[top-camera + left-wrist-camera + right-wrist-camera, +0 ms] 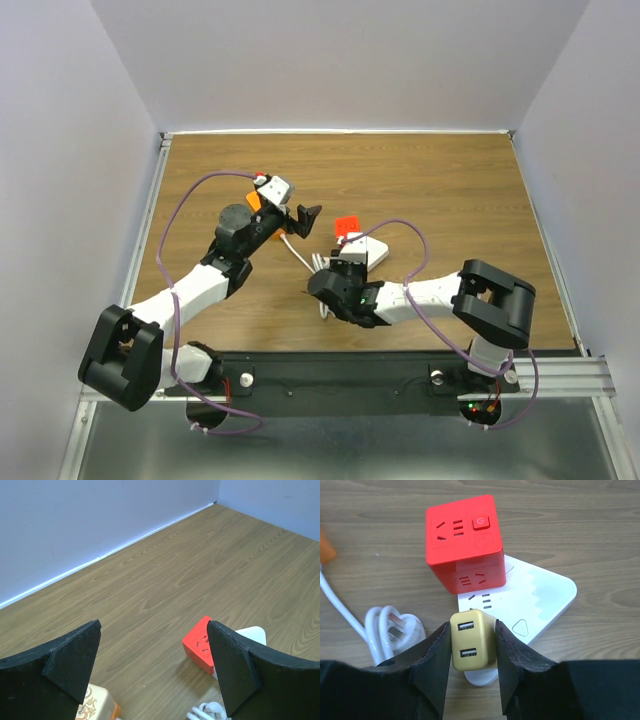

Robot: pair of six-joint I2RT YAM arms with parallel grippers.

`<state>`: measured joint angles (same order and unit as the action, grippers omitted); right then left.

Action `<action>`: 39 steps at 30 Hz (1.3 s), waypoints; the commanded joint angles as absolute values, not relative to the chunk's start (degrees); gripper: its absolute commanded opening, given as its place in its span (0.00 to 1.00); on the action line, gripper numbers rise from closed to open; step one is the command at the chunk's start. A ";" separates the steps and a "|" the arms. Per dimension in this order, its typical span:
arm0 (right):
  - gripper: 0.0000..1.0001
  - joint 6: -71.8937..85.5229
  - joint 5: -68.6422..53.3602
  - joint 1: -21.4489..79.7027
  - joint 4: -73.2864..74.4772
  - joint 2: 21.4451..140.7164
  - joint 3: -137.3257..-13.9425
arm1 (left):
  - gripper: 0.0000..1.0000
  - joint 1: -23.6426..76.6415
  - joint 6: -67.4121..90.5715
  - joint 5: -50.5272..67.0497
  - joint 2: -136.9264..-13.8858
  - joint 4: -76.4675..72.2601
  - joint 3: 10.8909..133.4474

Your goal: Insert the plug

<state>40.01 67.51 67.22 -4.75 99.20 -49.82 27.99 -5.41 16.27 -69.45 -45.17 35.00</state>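
While the right gripper (472, 632) clamped the tan plug (472, 650) just near-side of the red socket cube (462, 545), squaring it to the slots (470, 579) and pressing slowly looked best; left gripper (154, 630) hung released, far-left of it.

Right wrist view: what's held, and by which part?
The right gripper holds the yellow USB charger by its two side faces, ports facing the camera. The left gripper is open, empty.
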 commanded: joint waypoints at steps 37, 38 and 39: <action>0.50 30.50 72.25 66.97 5.36 96.06 -52.56 | 0.99 27.25 -4.75 14.77 -70.31 -46.32 37.35; 0.47 30.59 72.16 66.97 5.45 96.06 -52.47 | 0.99 27.25 -4.75 14.85 -70.31 -46.32 37.27; 0.44 30.59 72.16 66.97 5.36 95.98 -52.30 | 0.99 27.16 -4.75 14.77 -70.31 -46.23 37.27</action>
